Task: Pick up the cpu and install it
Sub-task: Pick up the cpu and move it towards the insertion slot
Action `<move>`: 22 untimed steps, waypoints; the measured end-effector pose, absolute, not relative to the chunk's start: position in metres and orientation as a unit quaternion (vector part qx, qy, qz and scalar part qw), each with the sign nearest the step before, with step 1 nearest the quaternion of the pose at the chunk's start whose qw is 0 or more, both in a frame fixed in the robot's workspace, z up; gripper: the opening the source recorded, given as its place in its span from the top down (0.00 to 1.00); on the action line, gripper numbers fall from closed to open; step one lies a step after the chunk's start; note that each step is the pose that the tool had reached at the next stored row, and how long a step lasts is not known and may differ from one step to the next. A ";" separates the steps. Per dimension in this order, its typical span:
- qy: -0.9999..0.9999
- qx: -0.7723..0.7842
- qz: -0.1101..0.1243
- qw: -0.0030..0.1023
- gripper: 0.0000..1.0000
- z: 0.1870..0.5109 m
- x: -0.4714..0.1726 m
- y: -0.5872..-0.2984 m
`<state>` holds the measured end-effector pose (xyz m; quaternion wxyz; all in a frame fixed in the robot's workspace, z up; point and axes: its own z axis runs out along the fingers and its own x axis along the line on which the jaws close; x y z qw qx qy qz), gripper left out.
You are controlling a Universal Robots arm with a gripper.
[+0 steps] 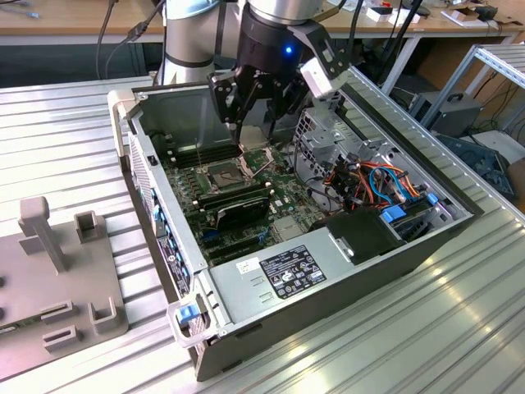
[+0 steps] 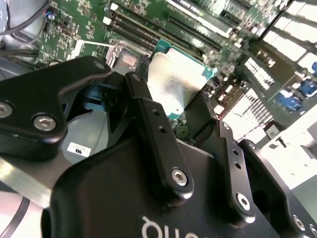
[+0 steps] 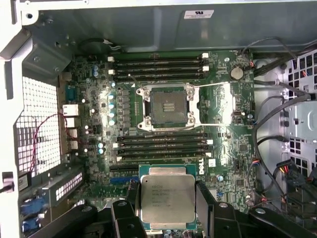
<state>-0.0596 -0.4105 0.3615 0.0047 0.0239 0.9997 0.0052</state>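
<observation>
We have the chip [image 3: 167,196] gripped by two opposite edges between the fingers of the gripper [image 3: 167,210], and it hangs in the air above the green board [image 3: 233,134] inside the open computer case [image 1: 176,103]. The pick-up looks done to us. The socket [image 3: 170,108] lies open and empty, so the fitting is not yet done.

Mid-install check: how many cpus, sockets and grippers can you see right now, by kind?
cpu, held in the gripper: 1
socket, empty: 1
gripper: 1
Total: 3
</observation>
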 end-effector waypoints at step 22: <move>1.000 0.020 0.005 0.005 0.45 0.333 -0.055 -0.355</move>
